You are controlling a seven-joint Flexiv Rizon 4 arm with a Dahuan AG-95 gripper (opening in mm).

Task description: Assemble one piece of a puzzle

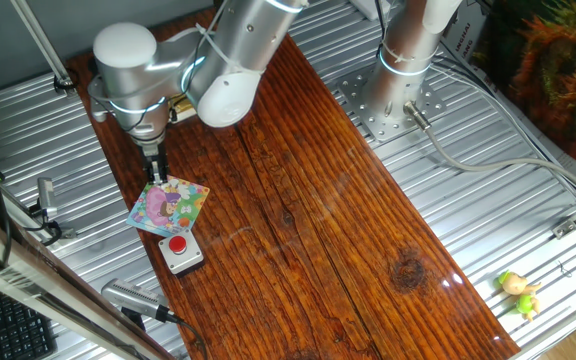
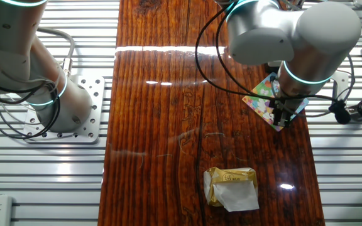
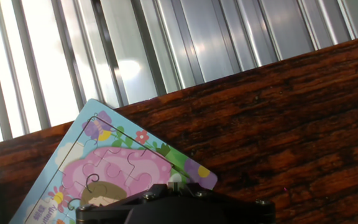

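Puzzle [image 1: 169, 207] lying flat on the wooden counter [image 1: 348, 220], near the long edge that borders the ribbed metal surround, just beside the grey box with the red button [image 1: 181, 251] and not quite touching it as far as one fixed view shows. Taking the puzzle as landmark: tool [image 1: 155, 174] directly above its far edge, fingers pointing straight down at the board; grey box on its near side in that same view; crumpled yellow-and-white wrapper [image 2: 231, 186] well apart from it toward the counter's other end, visible only in the other fixed view; small green-and-yellow toy [image 1: 518, 291] far off on the metal surround. In the other fixed view, tool [image 2: 282, 113] low over the board's corner [image 2: 264, 94], tips seemingly at or just above the surface; contact impossible to confirm. Hand view filled below by the dark tool body, with the puzzle's pink, jigsaw-cut picture [image 3: 114, 171] right beneath it, pieces mostly seated and outlines visible; no clear empty slot or loose piece discernible from this angle. State of the tool: closed, fingers together in both fixed views; no piece visibly held. Judged progress: late in the placing step, either pressing 1 piece home or about to; left to do, as far as can be judged, seating that piece flush and lifting clear.
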